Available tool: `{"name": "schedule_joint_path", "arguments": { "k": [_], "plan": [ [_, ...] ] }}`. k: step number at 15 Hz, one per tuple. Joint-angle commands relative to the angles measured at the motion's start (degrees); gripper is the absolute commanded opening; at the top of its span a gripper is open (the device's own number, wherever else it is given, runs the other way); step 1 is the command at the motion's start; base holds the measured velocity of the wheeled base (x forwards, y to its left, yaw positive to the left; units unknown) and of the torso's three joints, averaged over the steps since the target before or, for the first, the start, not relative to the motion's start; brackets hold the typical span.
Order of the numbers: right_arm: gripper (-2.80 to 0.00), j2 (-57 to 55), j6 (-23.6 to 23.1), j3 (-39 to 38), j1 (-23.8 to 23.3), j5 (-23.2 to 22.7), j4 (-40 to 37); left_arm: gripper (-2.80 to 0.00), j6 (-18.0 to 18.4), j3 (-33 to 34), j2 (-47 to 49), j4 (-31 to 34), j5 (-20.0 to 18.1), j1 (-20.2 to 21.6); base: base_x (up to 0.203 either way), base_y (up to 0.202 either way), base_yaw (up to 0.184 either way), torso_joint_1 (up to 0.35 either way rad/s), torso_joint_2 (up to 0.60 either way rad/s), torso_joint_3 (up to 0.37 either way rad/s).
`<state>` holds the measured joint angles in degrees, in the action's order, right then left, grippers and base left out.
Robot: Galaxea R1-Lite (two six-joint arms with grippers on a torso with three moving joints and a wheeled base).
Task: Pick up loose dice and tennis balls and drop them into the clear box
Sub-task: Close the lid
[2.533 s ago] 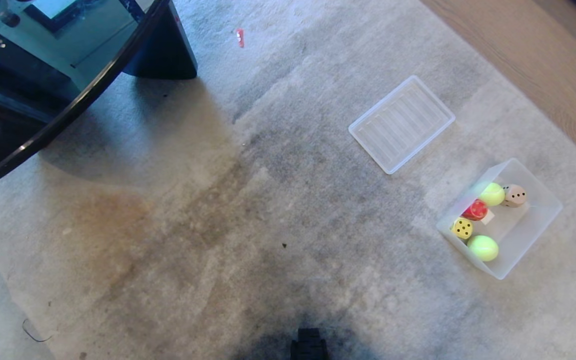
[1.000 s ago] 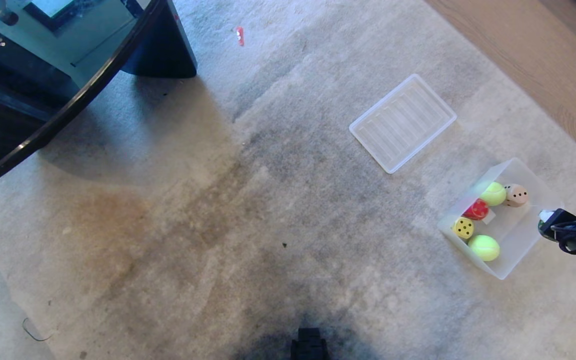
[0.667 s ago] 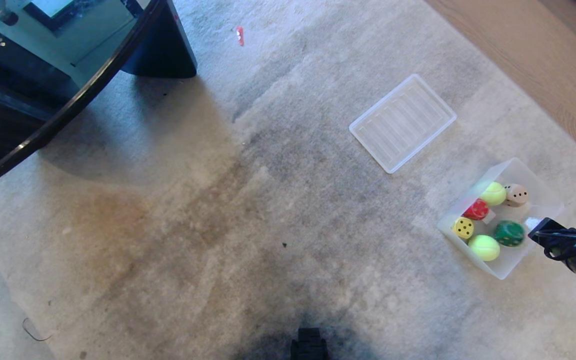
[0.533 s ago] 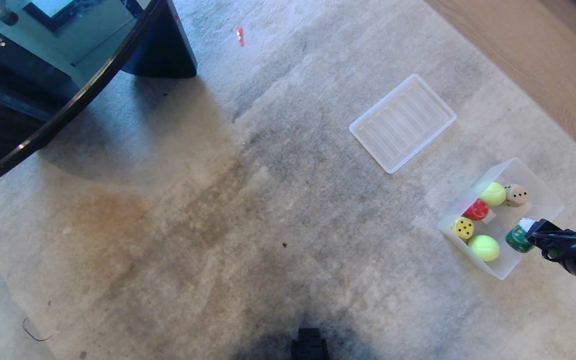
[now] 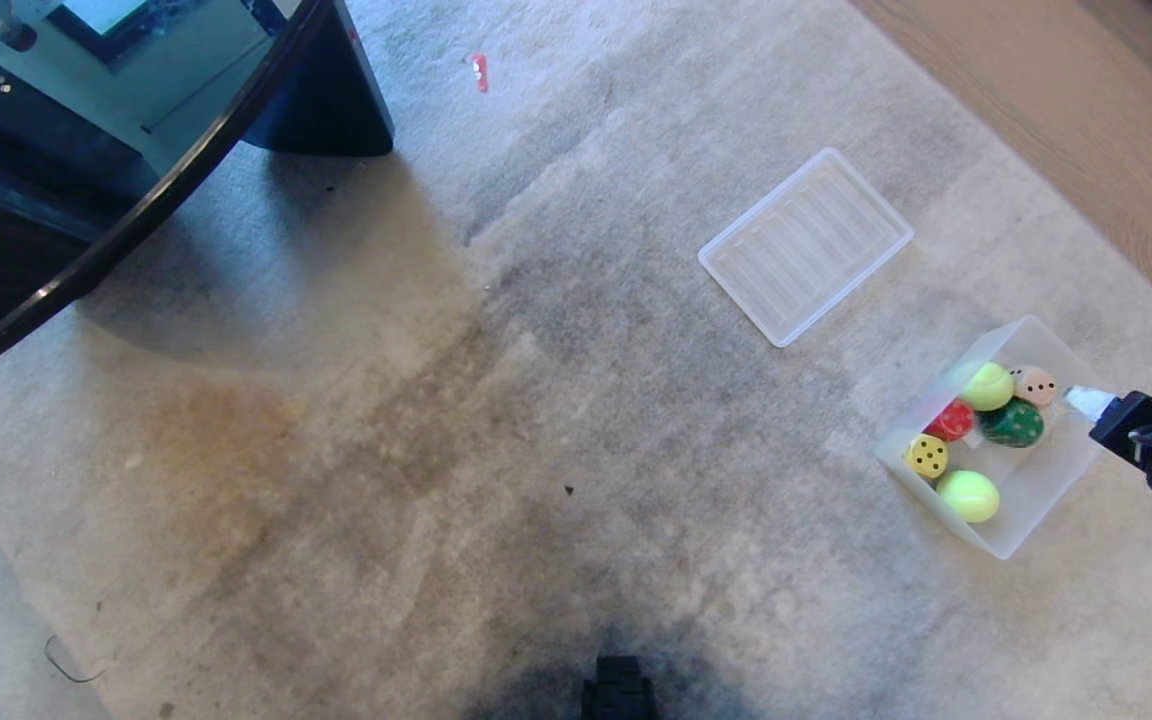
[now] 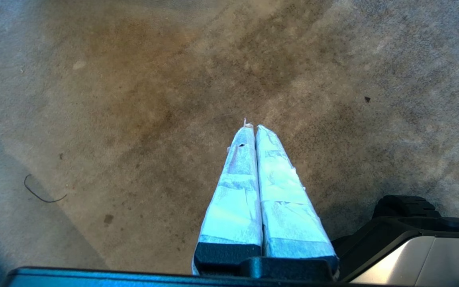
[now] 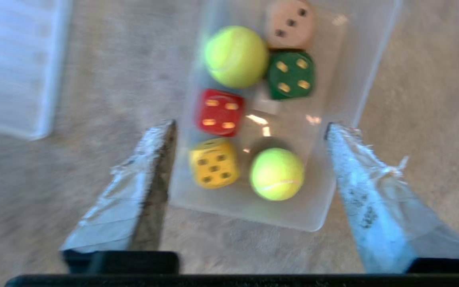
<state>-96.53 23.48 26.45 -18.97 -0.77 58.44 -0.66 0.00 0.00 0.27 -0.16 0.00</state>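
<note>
The clear box (image 5: 1011, 548) stands on the carpet at the right. Inside it lie the yellow die (image 5: 926, 456), red die (image 5: 950, 420), green die (image 5: 1013, 423), tan die (image 5: 1036, 385) and two tennis balls (image 5: 986, 386) (image 5: 967, 495). My right gripper (image 7: 249, 125) hangs open and empty above the box's right side, its taped fingers (image 7: 357, 159) spread wide. In the right wrist view the green die (image 7: 291, 74) rests against the tan die (image 7: 290, 24). My left gripper (image 6: 251, 127) is parked high over bare carpet, shut and holding nothing.
A flat ridged clear lid (image 5: 804, 245) lies on the carpet behind the box. A dark glass table (image 5: 86, 150) with a black leg (image 5: 326, 90) fills the far left. Wooden floor (image 5: 1086, 110) borders the carpet at the far right.
My right gripper came in over the box from the right and opened. The green die dropped in and rolled to rest beside the tan die. The gripper has since come lower.
</note>
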Motion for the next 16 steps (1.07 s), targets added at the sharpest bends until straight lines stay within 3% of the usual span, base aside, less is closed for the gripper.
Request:
{"name": "schedule_joint_path", "arguments": {
  "k": [1, 6, 9, 13, 16],
  "plan": [
    [-2.80, 22.7, -0.2, 0.0, 3.1, -1.7, -12.4, -2.80, 0.0, 0.0, 0.0, 0.0, 0.0, 0.0, 0.000, 0.000, 0.000, 0.000, 0.00, 0.000],
    [-2.80, 59.8, -3.3, 0.3, 11.7, -4.1, -49.6, -2.80, 0.0, 0.0, 0.0, 0.0, 0.0, 0.0, 0.000, 0.000, 0.000, 0.000, 0.00, 0.000],
    [-2.80, 77.4, -8.8, -3.3, 14.4, -4.8, -66.0, -2.80, 0.0, 0.0, 0.0, 0.0, 0.0, 0.0, 0.000, 0.000, 0.000, 0.000, 0.00, 0.000],
    [-2.80, 94.2, -19.1, -16.7, 17.6, -1.8, -73.1, -2.80, 0.0, 0.0, 0.0, 0.0, 0.0, 0.0, 0.000, 0.000, 0.000, 0.000, 0.00, 0.000],
    [-2.80, 96.6, -22.2, -22.2, 18.3, 2.8, -69.3, -2.80, 0.0, 0.0, 0.0, 0.0, 0.0, 0.0, 0.000, 0.000, 0.000, 0.000, 0.00, 0.000]
  ]
}}
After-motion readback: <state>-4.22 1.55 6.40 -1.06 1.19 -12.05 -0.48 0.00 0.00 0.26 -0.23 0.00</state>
